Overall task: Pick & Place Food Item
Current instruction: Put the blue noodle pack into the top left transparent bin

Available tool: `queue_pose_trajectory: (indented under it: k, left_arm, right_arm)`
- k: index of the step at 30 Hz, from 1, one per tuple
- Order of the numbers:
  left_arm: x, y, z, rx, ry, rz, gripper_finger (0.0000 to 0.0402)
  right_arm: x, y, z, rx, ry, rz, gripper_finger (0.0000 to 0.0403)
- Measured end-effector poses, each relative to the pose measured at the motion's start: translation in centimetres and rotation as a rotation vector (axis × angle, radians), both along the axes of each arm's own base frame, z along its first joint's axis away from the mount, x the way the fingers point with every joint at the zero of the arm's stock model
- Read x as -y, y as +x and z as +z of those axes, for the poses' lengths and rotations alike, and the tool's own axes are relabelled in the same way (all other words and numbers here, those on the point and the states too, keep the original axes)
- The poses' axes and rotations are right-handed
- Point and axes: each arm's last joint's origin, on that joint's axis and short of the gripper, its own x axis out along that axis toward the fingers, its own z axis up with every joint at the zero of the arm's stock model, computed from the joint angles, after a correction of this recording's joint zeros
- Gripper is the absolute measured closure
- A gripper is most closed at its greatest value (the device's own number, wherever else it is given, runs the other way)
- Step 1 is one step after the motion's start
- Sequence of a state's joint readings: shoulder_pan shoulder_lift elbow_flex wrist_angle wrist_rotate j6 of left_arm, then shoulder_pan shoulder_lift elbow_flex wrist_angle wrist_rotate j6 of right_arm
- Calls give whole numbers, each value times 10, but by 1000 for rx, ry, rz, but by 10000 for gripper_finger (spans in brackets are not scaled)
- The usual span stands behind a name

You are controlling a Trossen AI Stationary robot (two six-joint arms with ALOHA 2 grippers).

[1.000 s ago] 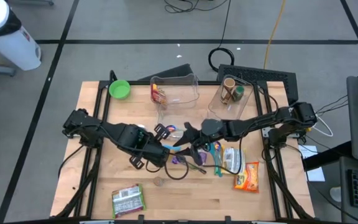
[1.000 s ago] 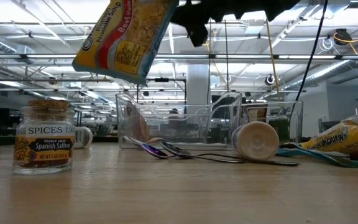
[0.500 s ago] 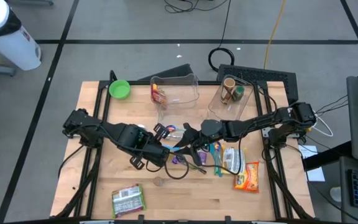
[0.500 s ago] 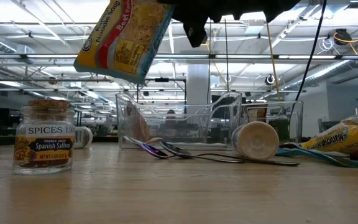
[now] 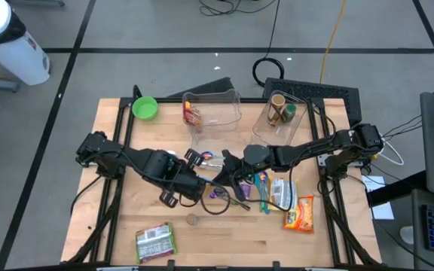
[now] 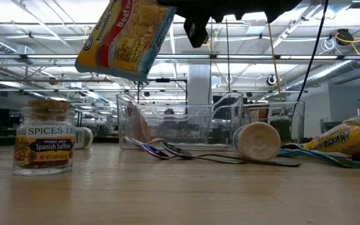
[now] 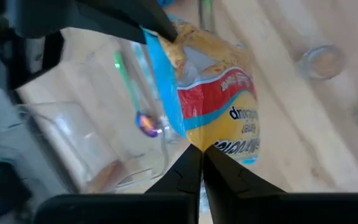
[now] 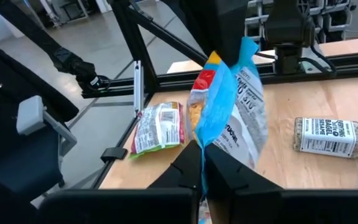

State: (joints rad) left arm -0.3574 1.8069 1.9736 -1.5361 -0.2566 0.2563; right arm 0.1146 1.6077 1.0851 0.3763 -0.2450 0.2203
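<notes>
A yellow, red and blue noodle packet (image 6: pixel 127 37) hangs in the air over the middle of the table, between my two grippers. It also shows in the left wrist view (image 7: pixel 219 106) and the right wrist view (image 8: pixel 229 118). My left gripper (image 7: pixel 201 152) comes down at it from above (image 5: pixel 204 179) and is shut on it. My right gripper (image 8: pixel 202 149) reaches in level from the table's right side (image 5: pixel 228 172) and is also shut on it. My left gripper pinches the packet's yellow end edge (image 7: pixel 219 146) between its two fingers, pointing steeply down. The packet hangs below it, tilted and clear of the table. My right gripper pinches the packet's blue sealed side edge (image 8: pixel 213 124) between its two fingers, coming level from the table's right side. The packet stands up from its fingers, lifted clear.
A saffron jar (image 6: pixel 44 140) stands near the front left. Two clear bins (image 5: pixel 213 109) (image 5: pixel 281 117) and a green bowl (image 5: pixel 145 108) line the far side. Cutlery (image 5: pixel 236 192), a tipped jar (image 6: pixel 258 142) and food packets (image 5: pixel 298 213) (image 5: pixel 155 242) lie below and around the grippers.
The hanging packet has turned a little about its held end and now stands slightly more upright in the low view. Both arms have kept their places.
</notes>
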Motion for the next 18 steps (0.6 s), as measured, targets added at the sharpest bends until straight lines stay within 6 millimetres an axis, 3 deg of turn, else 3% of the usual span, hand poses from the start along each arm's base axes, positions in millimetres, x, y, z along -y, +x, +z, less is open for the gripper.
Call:
queue_pose_trajectory:
  k: [9, 15, 18]
  left_arm:
    - [-14, 7, 0, -37, -252, 166, 311]
    - [-27, 12, 0, -77, -457, 430, 263]
    - [-34, 18, 2, -60, -550, 484, 243]
  right_arm:
    - [5, -1, -7, -73, -1, 9, 403]
    - [12, -1, -9, -97, -7, -10, 403]
    - [12, -2, -9, -96, -4, 13, 403]
